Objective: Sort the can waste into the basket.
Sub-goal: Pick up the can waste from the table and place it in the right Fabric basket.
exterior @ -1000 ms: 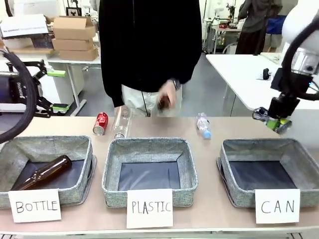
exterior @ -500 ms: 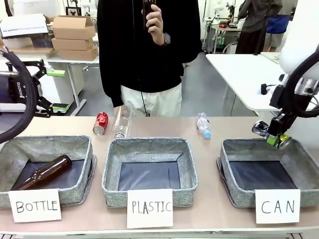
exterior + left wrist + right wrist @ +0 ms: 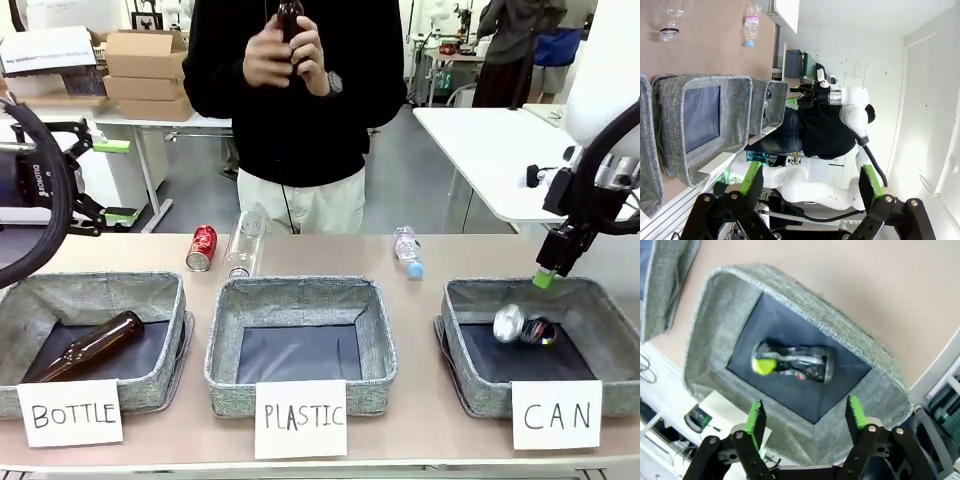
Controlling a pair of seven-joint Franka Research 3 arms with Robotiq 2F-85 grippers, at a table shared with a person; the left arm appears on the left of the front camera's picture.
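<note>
The dark and silver can (image 3: 523,326) lies on its side on the dark lining of the grey basket (image 3: 455,310) signed "CAN". My right gripper (image 3: 545,277) hangs open just above that basket's far rim. In the right wrist view its green fingertips (image 3: 756,419) stand apart with nothing between them, and the can (image 3: 792,361) lies below in the basket (image 3: 840,337). A red can (image 3: 202,247) lies on the table behind the "BOTTLE" basket. My left gripper (image 3: 811,182) is open, empty and held off the table's left side.
Grey "PLASTIC" basket (image 3: 225,330) stands in the middle. The "BOTTLE" basket (image 3: 20,300) at left holds a brown bottle (image 3: 90,345). A clear bottle (image 3: 243,243) and a small blue-capped bottle (image 3: 407,251) lie on the far table. A person (image 3: 290,90) stands beyond, holding a dark object.
My right gripper moved over the CAN basket, opened and let go of the dark can, which now lies in the basket. The person raised the dark object to chest height.
</note>
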